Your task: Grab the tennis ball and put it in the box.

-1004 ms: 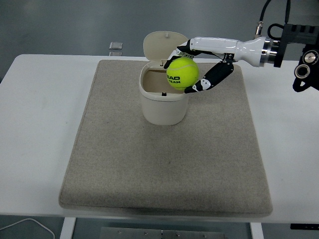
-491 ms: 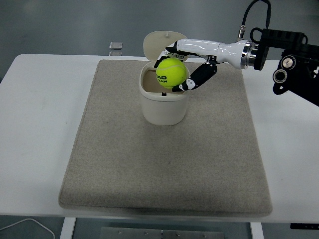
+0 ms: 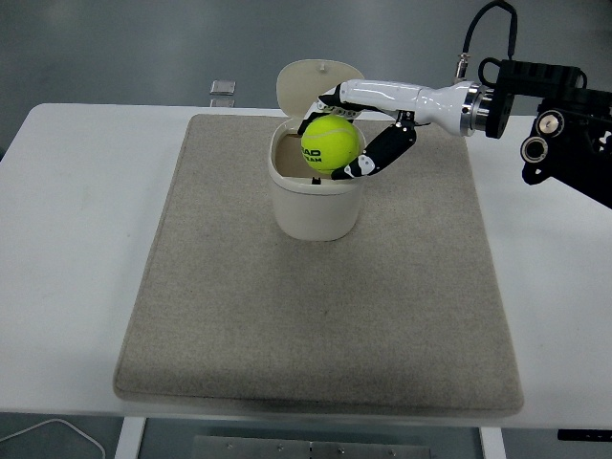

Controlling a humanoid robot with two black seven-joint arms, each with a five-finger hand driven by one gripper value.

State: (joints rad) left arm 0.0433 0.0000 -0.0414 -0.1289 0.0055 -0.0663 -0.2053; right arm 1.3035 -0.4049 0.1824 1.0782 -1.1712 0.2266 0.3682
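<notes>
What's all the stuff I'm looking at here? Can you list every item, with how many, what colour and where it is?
tennis ball: one, yellow-green, held over the box's open top
box: one, cream, lid flipped up at the back, on the far middle of the mat
mat: one, grey-beige, covering the table's middle
table: one, white, under everything
small clear object: one, at the table's far edge; too small to identify
cable: one, white, bottom left below the table
right hand: one, white and black, reaching in from the right, fingers around the ball
</notes>
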